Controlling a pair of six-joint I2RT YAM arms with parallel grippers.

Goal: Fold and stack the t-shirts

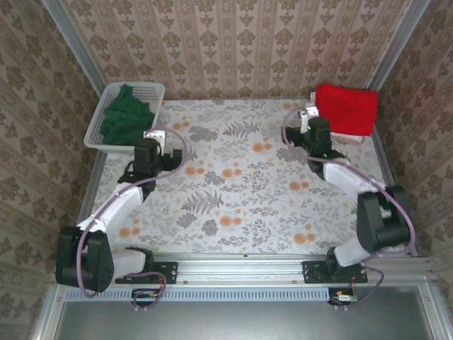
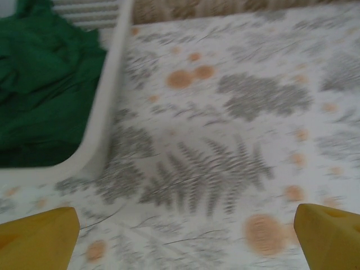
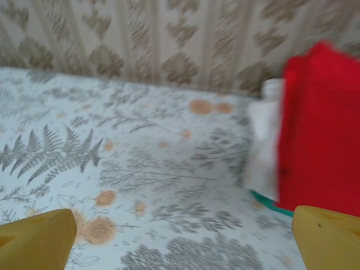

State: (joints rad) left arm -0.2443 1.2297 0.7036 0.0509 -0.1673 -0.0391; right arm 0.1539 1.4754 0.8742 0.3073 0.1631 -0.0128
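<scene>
Your folded pile sits at the upper right of the top view. The red shirt (image 1: 347, 108) lies flat and squared on top, and paler folded shirts (image 3: 263, 140) show under its edge in the right wrist view, with a thin teal edge lowest. As far as the pictures show, that part reads as done, though you cannot count how many shirts are under the red one.

One job is clearly left. The green shirt (image 1: 126, 117) is bunched up, unfolded, inside the basket (image 1: 141, 86) at the upper left. Whether another shirt lies beneath it cannot be told from here.

Your right gripper (image 3: 183, 242) is spread wide with nothing between its fingers. It hangs over bare table (image 1: 233, 177) just beside the pile, left of it in the frame, not touching the red shirt.

Your left gripper (image 2: 185, 239) is also spread wide and empty. It is held well above the table just outside the basket's near wall, and the green shirt fills the upper left of its view.

By this judgement you are near the end. What remains is to lift the green shirt out, spread it on the open middle of the table, fold it and set it on the red one.
</scene>
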